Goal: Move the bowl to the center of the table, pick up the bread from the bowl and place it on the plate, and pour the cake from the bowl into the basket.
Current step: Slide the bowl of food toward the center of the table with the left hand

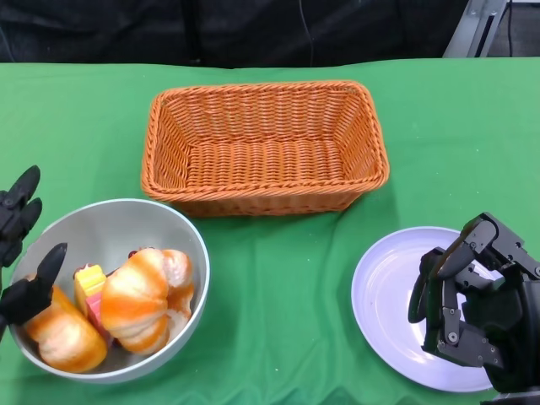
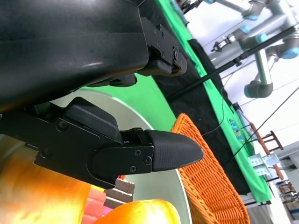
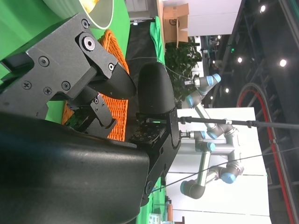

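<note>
A grey bowl (image 1: 199, 246) sits at the table's front left. It holds two glazed breads (image 1: 145, 299) (image 1: 63, 339) and a yellow and pink cake (image 1: 89, 283) between them. My left hand (image 1: 18, 221) straddles the bowl's left rim: one finger (image 2: 154, 150) reaches inside above a bread (image 2: 37, 191), the others stay outside, with green cloth showing between them and the rim. It holds nothing. The white plate (image 1: 388, 285) lies at the front right, bare. My right hand (image 1: 477, 299) hovers over its right half, fingers loosely bent and apart, holding nothing.
An orange wicker basket (image 1: 364, 143) stands at the middle back of the green table, nothing inside it. Bare green cloth lies between bowl and plate. The table's dark back edge runs just behind the basket.
</note>
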Controlling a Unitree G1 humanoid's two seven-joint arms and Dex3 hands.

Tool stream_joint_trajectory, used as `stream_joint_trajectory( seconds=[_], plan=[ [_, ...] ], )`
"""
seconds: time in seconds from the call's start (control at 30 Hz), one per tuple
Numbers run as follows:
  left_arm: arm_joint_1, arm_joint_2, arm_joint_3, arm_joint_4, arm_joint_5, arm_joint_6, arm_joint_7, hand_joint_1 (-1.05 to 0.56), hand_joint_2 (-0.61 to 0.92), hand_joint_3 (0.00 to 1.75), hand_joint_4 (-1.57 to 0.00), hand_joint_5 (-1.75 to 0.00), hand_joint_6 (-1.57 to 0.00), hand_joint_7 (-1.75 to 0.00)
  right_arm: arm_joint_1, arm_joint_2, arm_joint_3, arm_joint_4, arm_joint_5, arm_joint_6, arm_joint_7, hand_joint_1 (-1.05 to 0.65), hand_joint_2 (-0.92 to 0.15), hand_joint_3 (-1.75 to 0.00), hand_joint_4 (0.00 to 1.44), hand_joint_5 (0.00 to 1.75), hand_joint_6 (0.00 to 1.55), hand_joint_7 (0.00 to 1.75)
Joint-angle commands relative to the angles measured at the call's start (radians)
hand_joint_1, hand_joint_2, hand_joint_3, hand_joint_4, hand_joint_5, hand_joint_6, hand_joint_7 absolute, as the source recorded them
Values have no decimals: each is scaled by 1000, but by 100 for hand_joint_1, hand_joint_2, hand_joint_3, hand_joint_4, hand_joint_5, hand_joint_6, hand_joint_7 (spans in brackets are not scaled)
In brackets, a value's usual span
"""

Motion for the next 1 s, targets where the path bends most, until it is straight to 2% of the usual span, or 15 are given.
stream_joint_trajectory(
  seconds=[0.03, 0.27, 0.43, 0.67, 1.0],
  plan=[
    [-6, -2, 1, 30, -28, -16, -2, -88, 92, 63, -18, 0, -15, 0, 8, -7, -6, -17, 5, 14, -4, -13, -42, -149, 99, 175, 70, 170],
    [-21, -1, -1, 72, -32, -38, 15, -89, 92, 65, -13, 0, -12, 0, 8, -7, -9, -11, 12, 14, 1, -13, -41, -150, 99, 175, 70, 170],
    [-27, -1, -2, 86, -58, -44, -21, -90, 92, 64, -16, -1, -14, -1, 9, -8, -10, -6, 8, 9, 1, -13, -42, -148, 98, 175, 69, 170],
    [-31, -3, -1, 103, -99, 15, -61, -90, 92, 61, -22, -3, -18, -2, 6, -6, -8, -2, 6, 8, 1, -14, -42, -148, 99, 175, 69, 171],
    [-34, 7, -16, 128, -65, 41, -27, -88, 92, 63, -24, -2, -18, -1, 5, -4, -9, -4, 8, 14, -2, -12, -41, -148, 98, 175, 69, 170]
  ],
)
